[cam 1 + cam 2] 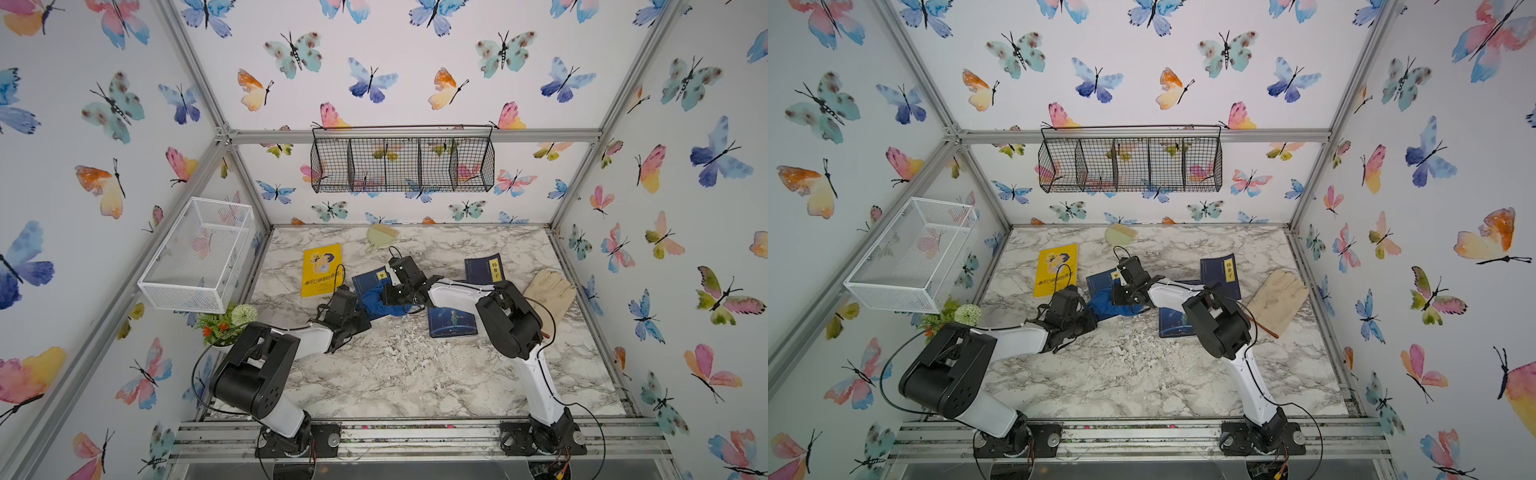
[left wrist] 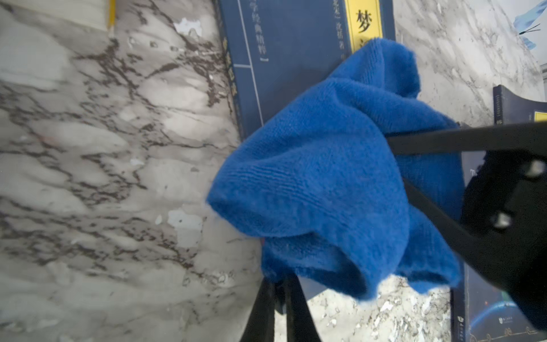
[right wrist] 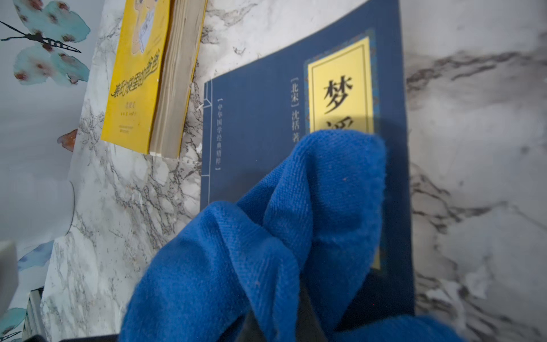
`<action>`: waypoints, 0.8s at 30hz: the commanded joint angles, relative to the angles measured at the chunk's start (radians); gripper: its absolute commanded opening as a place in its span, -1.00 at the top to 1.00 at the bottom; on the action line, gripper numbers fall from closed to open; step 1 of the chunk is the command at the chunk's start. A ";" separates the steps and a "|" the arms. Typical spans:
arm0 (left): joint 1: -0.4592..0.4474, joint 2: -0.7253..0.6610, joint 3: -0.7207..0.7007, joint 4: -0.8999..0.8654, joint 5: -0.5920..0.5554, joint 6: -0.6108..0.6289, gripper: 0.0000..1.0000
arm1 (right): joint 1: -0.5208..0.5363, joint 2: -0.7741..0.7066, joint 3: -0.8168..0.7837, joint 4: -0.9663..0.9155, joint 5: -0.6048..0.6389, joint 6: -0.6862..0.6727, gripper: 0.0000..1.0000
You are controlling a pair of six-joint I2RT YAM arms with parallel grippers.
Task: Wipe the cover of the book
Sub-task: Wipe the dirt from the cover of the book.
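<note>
Butterfly wallpaper [image 1: 374, 62] covers every wall of this booth, and under it sits a marble-look table [image 1: 395, 374] with a lot of chipped white flecks around the middle. A white mesh basket [image 1: 183, 291] hangs on the left wall and a black wire basket [image 1: 401, 166] with compartments hangs on the back one. The left arm [image 1: 257, 374] and right arm [image 1: 511, 320] both reach in from the near rail and meet a bit left of centre.

Next down in size are the flat things. A pale work glove [image 1: 548, 293] lies at the right side, a yellow book [image 1: 321, 270] at the back left, a second navy book [image 1: 484, 269] at the back right, and a planet book [image 1: 451, 322] sits partly under the right arm.

The one that matters is the navy book [image 3: 251, 118] with the yellow title label, lying flat just beside the yellow book, right where the two arms meet. A blue cloth [image 2: 325, 177] is bunched over its near half, hiding the lower part of the label and hanging past the near edge.

The right gripper [image 1: 386, 294] is clamped tight on a fold of that cloth. The left gripper [image 2: 279, 287] has its fingers squeezed together at the book's near corner, right under the cloth's hem (can't tell if anything is actually pinched there).

Small stuff: fake flowers [image 1: 226, 320] by the left wall, and a green hand brush [image 1: 381, 236] at the back edge.
</note>
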 commanded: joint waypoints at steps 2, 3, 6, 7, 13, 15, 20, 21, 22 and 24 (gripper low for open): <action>-0.014 0.026 -0.009 -0.107 0.006 0.011 0.79 | 0.000 0.191 0.111 -0.311 0.129 -0.043 0.94; -0.013 0.027 -0.010 -0.107 0.005 0.010 0.79 | -0.003 0.236 0.194 -0.343 0.144 -0.051 0.94; -0.019 0.027 -0.017 -0.110 -0.001 0.006 0.79 | -0.019 0.384 0.468 -0.454 0.175 -0.057 0.94; -0.019 0.025 -0.021 -0.109 -0.002 0.005 0.79 | -0.024 0.423 0.541 -0.484 0.176 -0.054 0.94; -0.021 0.021 -0.019 -0.119 -0.008 0.009 0.79 | -0.035 0.431 0.525 -0.432 0.120 -0.023 0.93; -0.020 0.015 -0.016 -0.122 -0.011 0.012 0.79 | -0.034 0.372 0.398 -0.403 0.091 -0.017 0.93; -0.020 -0.001 -0.010 -0.137 -0.019 0.021 0.79 | 0.006 0.158 -0.013 -0.246 0.071 -0.016 0.94; -0.020 -0.004 -0.009 -0.139 -0.019 0.023 0.79 | 0.015 0.117 -0.081 -0.220 0.075 -0.012 0.94; -0.020 -0.006 -0.007 -0.143 -0.022 0.024 0.79 | 0.020 0.089 -0.125 -0.205 0.074 -0.007 0.94; -0.020 -0.011 -0.004 -0.145 -0.023 0.026 0.79 | 0.024 0.046 -0.179 -0.188 0.071 -0.003 0.94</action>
